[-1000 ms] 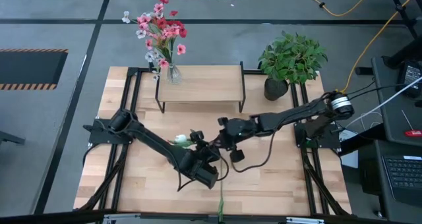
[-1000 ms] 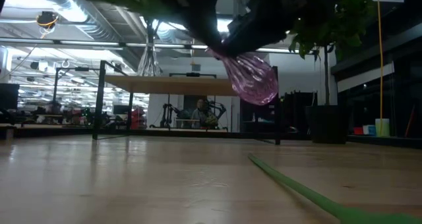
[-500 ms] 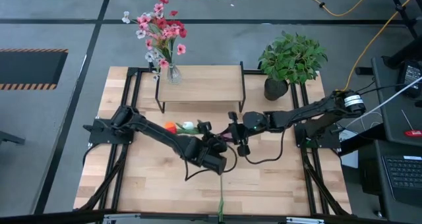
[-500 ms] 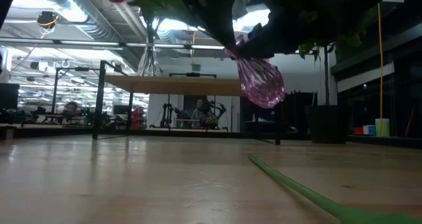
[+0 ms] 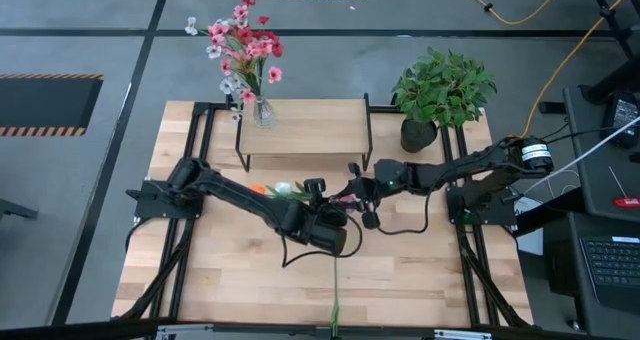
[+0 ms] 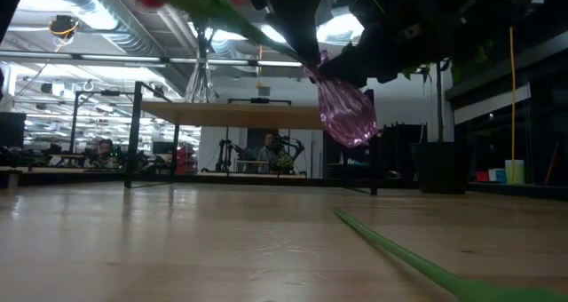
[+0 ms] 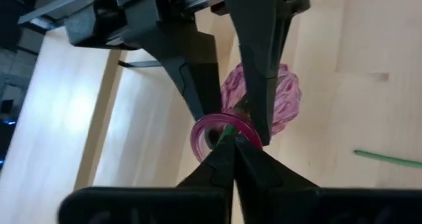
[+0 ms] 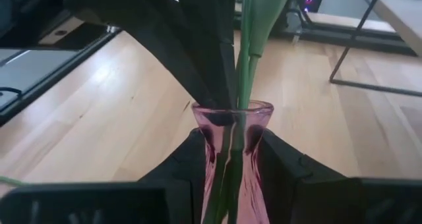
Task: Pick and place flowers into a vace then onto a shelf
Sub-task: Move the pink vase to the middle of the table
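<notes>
A pink glass vase (image 6: pixel 346 109) hangs tilted above the table's middle, with my right gripper (image 8: pixel 234 159) shut on it. Green flower stems (image 8: pixel 245 59) enter its mouth, and my left gripper (image 7: pixel 232 143) is shut on a stem just outside the rim (image 7: pixel 206 128). The orange and white blooms (image 5: pixel 273 190) reach toward the table's left. Another green stem (image 6: pixel 399 251) lies flat on the tabletop near the front edge. The shelf (image 5: pixel 305 130) stands at the far side. My left gripper pinches the green stem (image 7: pixel 227 132) between its two fingertips right at the vase's mouth. The fingers slant down from the near left. The stem's lower end is inside the vase, and its bloom end rises clear of the table (image 6: pixel 204 0). My right gripper pinches the vase's narrow neck (image 8: pixel 232 140) between its two fingers, just below the rim. It comes nearly level from the table's right. The vase is lifted clear of the table and tilted, with its round body (image 7: pixel 280 99) lower than the mouth.
A clear vase with pink and red flowers (image 5: pixel 245 50) stands on the shelf's left end. A bushy potted plant (image 5: pixel 440 88) stands at the far right corner. Bare tabletop (image 5: pixel 230 270) lies near the front left.
Both grippers have moved toward the table's far edge and a little to the right, with vase and flower together. The right arm has drawn back toward its base and tipped. The blooms have moved toward the far edge and a little to the right, and the orange one has come into sight.
</notes>
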`<state>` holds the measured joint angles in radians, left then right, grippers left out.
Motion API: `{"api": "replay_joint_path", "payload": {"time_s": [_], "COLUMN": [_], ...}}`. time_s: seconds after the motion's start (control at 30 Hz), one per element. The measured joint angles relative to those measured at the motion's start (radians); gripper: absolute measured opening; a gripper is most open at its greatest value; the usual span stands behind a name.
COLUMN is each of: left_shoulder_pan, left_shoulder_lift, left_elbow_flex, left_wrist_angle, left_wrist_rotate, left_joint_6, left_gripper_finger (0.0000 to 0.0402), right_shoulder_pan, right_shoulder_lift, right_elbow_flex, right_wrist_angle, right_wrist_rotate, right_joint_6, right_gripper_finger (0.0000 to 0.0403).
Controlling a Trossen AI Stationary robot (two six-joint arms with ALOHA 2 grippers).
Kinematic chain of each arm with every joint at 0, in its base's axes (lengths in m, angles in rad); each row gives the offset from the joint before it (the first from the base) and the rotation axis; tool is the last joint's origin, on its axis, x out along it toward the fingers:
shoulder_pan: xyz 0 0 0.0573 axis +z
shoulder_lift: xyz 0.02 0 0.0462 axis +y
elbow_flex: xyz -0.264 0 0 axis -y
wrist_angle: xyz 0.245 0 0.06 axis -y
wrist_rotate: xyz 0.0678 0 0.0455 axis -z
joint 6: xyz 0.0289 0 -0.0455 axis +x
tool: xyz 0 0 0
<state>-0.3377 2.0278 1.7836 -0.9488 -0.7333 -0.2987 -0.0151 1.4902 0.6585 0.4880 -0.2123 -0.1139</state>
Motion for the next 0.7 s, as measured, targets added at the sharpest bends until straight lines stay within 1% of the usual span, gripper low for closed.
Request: {"api": "replay_joint_path", "payload": {"time_s": [0.23, 0.37, 0.47, 0.57, 0.7], "left_shoulder_pan": [0.01, 0.016, 0.017, 0.019, 0.019], "left_shoulder_lift": [-0.04, -0.064, -0.071, -0.07, -0.069], "left_elbow_flex": [0.0, 0.0, 0.002, 0.004, 0.043], "left_wrist_angle": [0.002, 0.012, 0.026, 0.027, 0.002], "left_wrist_rotate": [0.003, 0.004, 0.006, 0.008, 0.01], "left_joint_6": [0.014, 0.034, 0.037, 0.076, 0.131], "left_gripper_finger": [0.0002, 0.0002, 0.0002, 0.0002, 0.0002], "right_shoulder_pan": [-0.013, -0.031, -0.045, -0.047, -0.051], "right_shoulder_lift": [-0.002, -0.002, -0.002, -0.002, -0.002], "right_elbow_flex": [-0.031, -0.073, -0.108, -0.123, -0.124], "right_wrist_angle": [0.1, 0.222, 0.319, 0.338, 0.36], "right_wrist_rotate": [0.005, 0.003, -0.025, -0.021, -0.012], "right_joint_6": [0.005, 0.04, 0.079, 0.084, 0.084], "right_gripper_finger": [0.01, 0.01, 0.01, 0.01, 0.01]}}
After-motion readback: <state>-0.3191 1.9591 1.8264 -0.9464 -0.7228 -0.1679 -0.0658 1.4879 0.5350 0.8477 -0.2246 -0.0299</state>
